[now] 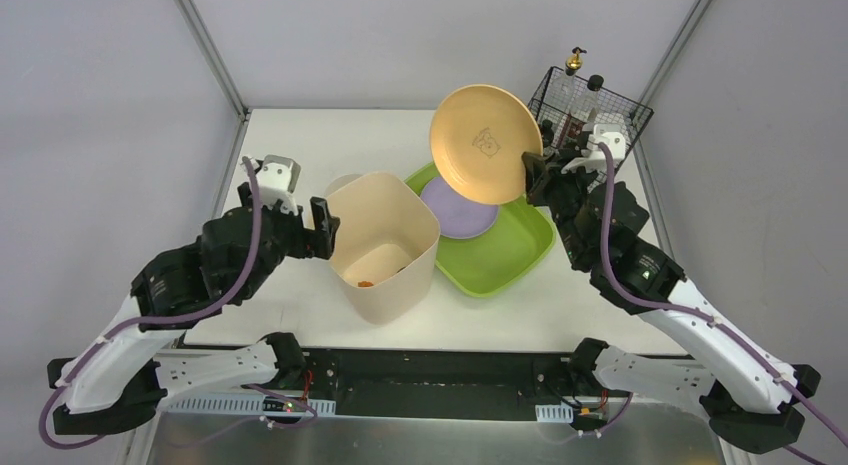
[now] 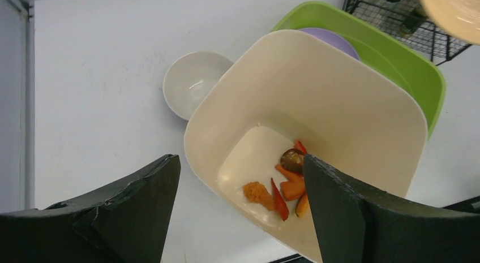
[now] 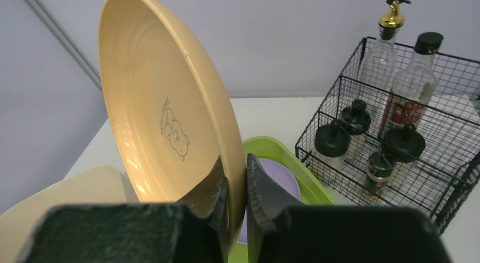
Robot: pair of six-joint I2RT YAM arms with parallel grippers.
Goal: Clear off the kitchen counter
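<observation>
Tan plate [image 3: 164, 104] w/ a bear print looks like a stiff, light melamine type. The glossy face is prob slippery, so the thin rim is the only sensible place to pinch, and a rim pinch leaves the whole disc levering on the pads, so it could swivel or slide if swung fast. It prob won't shatter, but a drop would clatter onto the purple plate [image 1: 460, 210]. R gripper [image 3: 233, 167] is clenched on the plate's lower rim, one finger on each face, holding it near upright in the air above the green tray [image 1: 510, 250], between the cream bin [image 1: 372, 210] and the wire rack of bottles [image 1: 590, 100]. R arm reaches fwd w/ elbow bent and wrist angled inward toward the tray. L gripper [image 2: 239, 167] is released, jaws spread wide w/ nothing between them, hanging just beside the bin's left wall; can't tell if it touches. L arm is folded, forearm pointing right. Food scraps [image 2: 283, 184] lie in the bin bottom. The kitchen counter [image 1: 300, 145] sits under it all, w/ a small white bowl [image 2: 195, 85] behind the bin.
</observation>
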